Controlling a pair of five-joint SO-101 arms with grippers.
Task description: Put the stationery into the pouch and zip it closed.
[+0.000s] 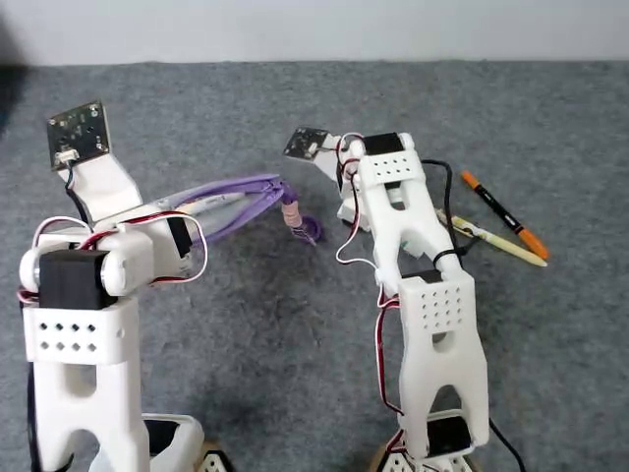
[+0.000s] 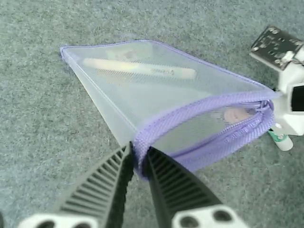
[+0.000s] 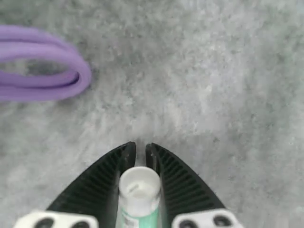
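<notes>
Both grippers are clamping: left on the pouch, right on a tube.
Left gripper (image 2: 137, 154) is pinching almost closed on the purple zip edge of the pouch (image 2: 166, 99), which is stretching between the arms over grey carpet (image 1: 295, 374) with a pen (image 2: 137, 68) inside. Right gripper (image 3: 140, 149) is squeezing a white-capped green tube (image 3: 138, 190) near the pouch mouth. An orange pen (image 1: 503, 213) and a yellow pen (image 1: 506, 246) are lying beside the right arm.

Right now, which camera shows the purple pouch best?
The left wrist view: the pouch turns its clear side to it, a pale pen visible inside, the left end effector pinching its purple rim. The high view shows it edge-on; the right wrist view catches its purple loop.
</notes>
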